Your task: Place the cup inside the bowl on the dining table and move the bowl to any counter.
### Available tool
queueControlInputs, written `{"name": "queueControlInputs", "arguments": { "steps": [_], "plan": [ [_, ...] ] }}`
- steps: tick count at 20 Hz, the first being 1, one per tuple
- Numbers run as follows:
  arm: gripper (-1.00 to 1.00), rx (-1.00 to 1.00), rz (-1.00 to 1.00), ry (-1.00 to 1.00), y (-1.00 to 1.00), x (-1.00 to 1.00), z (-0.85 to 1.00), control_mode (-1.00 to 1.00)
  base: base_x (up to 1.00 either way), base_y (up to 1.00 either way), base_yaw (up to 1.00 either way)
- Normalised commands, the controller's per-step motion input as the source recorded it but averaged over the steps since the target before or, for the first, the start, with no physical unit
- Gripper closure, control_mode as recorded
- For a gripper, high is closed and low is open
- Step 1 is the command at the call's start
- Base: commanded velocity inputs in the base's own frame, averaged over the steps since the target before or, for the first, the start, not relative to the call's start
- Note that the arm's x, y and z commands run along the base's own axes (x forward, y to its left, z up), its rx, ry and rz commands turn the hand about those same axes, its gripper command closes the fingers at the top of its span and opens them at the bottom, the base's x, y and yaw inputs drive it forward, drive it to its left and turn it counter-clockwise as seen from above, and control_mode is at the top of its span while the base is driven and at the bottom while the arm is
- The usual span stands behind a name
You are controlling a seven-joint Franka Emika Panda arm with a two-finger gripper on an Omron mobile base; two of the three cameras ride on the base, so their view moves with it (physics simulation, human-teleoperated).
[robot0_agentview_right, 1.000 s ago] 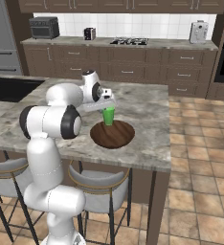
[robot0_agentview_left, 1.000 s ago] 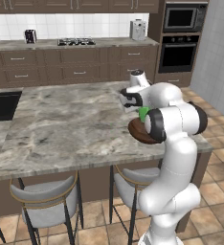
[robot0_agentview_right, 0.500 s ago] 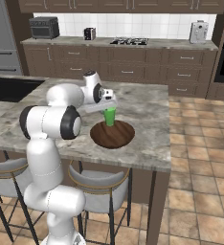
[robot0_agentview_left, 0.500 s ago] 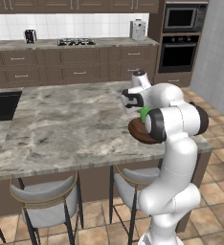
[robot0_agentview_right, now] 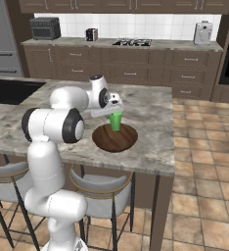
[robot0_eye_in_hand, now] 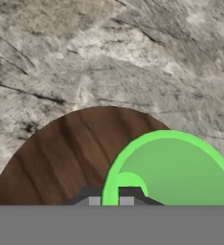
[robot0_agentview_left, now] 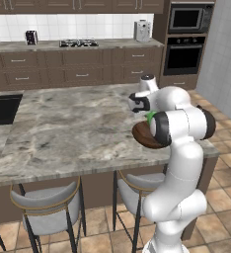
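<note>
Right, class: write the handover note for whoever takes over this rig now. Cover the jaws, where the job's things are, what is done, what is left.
Gripper: jaws shut on the rim of the cup.
Cup: upright over the bowl; whether its base rests on the wood cannot be told.
Bowl: on the dining table, near its right-hand end.
Counter: along the back wall, with the hob.
Done: cup brought over the bowl.
Left: make sure the cup is down in the bowl, release it, grip the bowl, carry it to a counter.
</note>
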Motion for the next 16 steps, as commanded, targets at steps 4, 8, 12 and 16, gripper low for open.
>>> {"name": "queueControlInputs", "arguments": {
  "steps": [4, 8, 12, 16],
  "plan": [
    [1.0, 0.0, 0.03, 0.0, 0.0, -0.07, -0.13, -1.0, 0.0, 0.0, 0.0],
    [1.0, 0.0, 0.03, 0.0, 0.0, -0.17, -0.05, -1.0, 0.0, 0.0, 0.0],
    [1.0, 0.0, 0.03, 0.0, 0.0, -0.18, -0.04, -1.0, 0.0, 0.0, 0.0],
    [1.0, 0.0, 0.03, 0.0, 0.0, -0.17, -0.08, -1.0, 0.0, 0.0, 0.0]
  ]
}}
